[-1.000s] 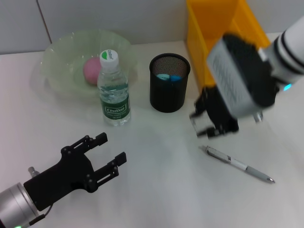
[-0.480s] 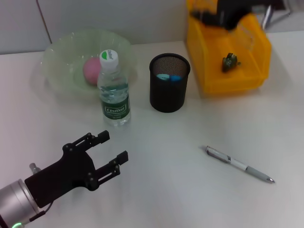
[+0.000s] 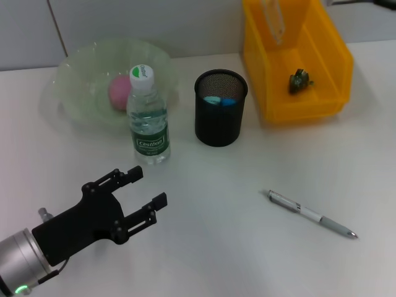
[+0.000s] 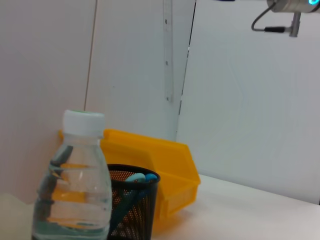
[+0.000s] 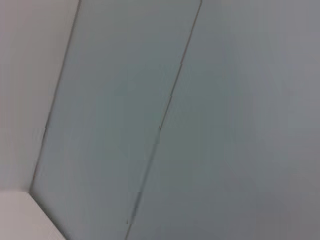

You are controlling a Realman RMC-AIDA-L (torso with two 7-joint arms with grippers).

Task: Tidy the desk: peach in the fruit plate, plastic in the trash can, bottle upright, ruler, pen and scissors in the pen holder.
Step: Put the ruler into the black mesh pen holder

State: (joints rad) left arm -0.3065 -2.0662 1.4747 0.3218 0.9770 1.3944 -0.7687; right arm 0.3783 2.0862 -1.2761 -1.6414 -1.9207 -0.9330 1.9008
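My left hand (image 3: 141,193) is matt black plastic on a brushed metal wrist. The counter (image 3: 247,247) is smooth matt white. The bottle (image 3: 148,117) is clear glossy plastic, the pen holder (image 3: 220,116) black wire mesh, the trash can (image 3: 298,68) glossy yellow plastic, the pen (image 3: 312,214) grey and white plastic.

Looking like an office/lab test cell: white surface (image 3: 247,247) sitting against grey wall panels (image 3: 142,25), mesh pen holder (image 3: 221,116), yellow bin (image 3: 322,86).

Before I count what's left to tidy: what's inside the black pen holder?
Inside the pen holder, blue and teal handle tops show at the rim; what they belong to is hidden by the mesh wall.
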